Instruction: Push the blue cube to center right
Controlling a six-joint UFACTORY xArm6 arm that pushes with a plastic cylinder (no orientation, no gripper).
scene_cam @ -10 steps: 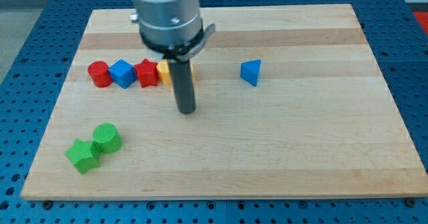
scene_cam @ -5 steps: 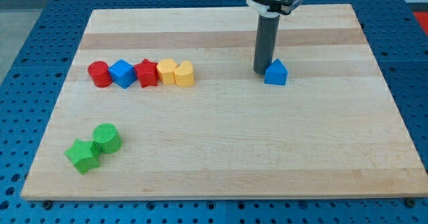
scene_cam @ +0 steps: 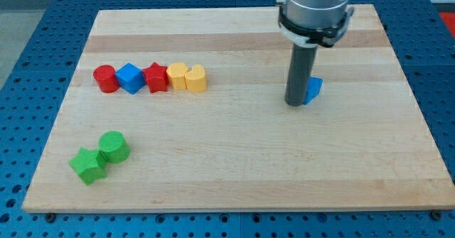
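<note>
Blue plastic shows just past the rod's right edge: the blue triangular block (scene_cam: 313, 89) sits right of the worktop's (scene_cam: 234, 174) middle, partly hidden, with my tip (scene_cam: 296, 104) touching its left side, placed there so a push sends it towards the view's right edge. No hand is fitted, so nothing is held. Along the upper left, close together, a red cylinder (scene_cam: 106, 78), a second blue block (scene_cam: 130, 77), a red star (scene_cam: 156, 77) and two yellow blocks (scene_cam: 187, 76) form a row, while two green blocks (scene_cam: 100, 156) sit lower left.

The wooden board (scene_cam: 234, 167) carries a red-blue-red-yellow-yellow block row (scene_cam: 151, 77) at ten o'clock, two green blocks (scene_cam: 99, 156) at eight, a blue block (scene_cam: 313, 89) at two.
</note>
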